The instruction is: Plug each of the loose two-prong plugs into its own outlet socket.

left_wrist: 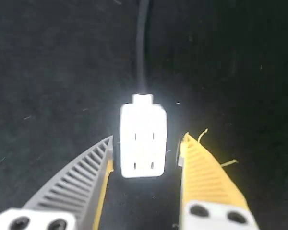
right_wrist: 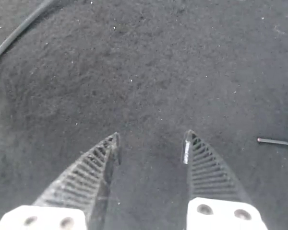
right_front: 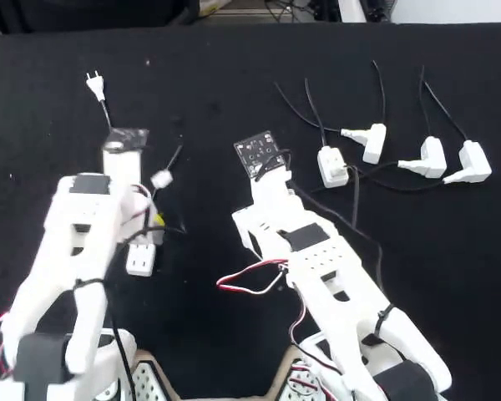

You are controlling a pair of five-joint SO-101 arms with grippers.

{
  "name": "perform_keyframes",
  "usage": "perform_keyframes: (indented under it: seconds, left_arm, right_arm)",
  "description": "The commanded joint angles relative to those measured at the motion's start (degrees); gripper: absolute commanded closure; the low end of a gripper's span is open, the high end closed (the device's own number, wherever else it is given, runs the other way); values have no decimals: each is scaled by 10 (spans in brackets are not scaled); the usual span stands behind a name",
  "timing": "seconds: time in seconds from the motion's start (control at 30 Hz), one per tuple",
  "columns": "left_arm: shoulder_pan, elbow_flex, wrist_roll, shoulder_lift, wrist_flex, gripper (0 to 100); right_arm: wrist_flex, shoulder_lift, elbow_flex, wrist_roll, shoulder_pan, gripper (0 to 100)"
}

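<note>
Far left of the bench [right_front: 234,75], a loose two-prong plug [right_front: 95,82] lies w/ its cord trailing toward the left arm. It sits well apart from everything else.

Nearer the front, the left gripper [left_wrist: 147,139] is down over a white outlet socket [left_wrist: 143,141]. Jaws are open, one on either side of the body. The grey one is about touching an edge and the yellow one is just apart, so there's no grip. The socket's cable [left_wrist: 142,48] runs straight away from the jaws. A small white piece [right_front: 161,179] sits near that arm; can't tell what it is.

Centre: the right gripper [right_wrist: 152,135] hangs over bare cloth, jaws open, holding nothing.

Right side: four corded white pieces [right_front: 369,142] w/ crossing cords. They're too small to sort plugs from sockets.

Risks, as I judge them:
- If the jaws close off-centre, the socket may twist or skid on the cloth.
- Its cable could tug it askew once lifted.
- If the prongs aren't square to the slots, the plug will prob. shove the socket away instead of seating.
- On the right, the crossed cords could drag a neighbour along.

Writing: none legible. The socket face shows slots only, no readable label.
</note>
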Motion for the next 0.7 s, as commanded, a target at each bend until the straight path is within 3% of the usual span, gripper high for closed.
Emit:
perform_keyframes:
  seconds: [0.0,0.1,0.2,0.33,0.5,0.67]
  left_arm:
    - [-59,-82,-49,-55,55,776]
    - [-115,-76,-119,-50,59,777]
    - [-172,-39,-169,-15,13,778]
    - [-194,2,-179,48,-55,777]
    - [-109,10,-123,80,-57,779]
    - [4,14,-66,80,-56,779]
  right_arm:
    - [-15,-22,-5,-2,13,801]
    - [-15,-22,-5,-3,13,801]
    - [-15,-22,-6,-3,13,801]
    - [-13,-25,-7,-3,14,801]
    - [-12,-25,-7,-4,26,801]
    - [-14,-25,-24,-36,98,801]
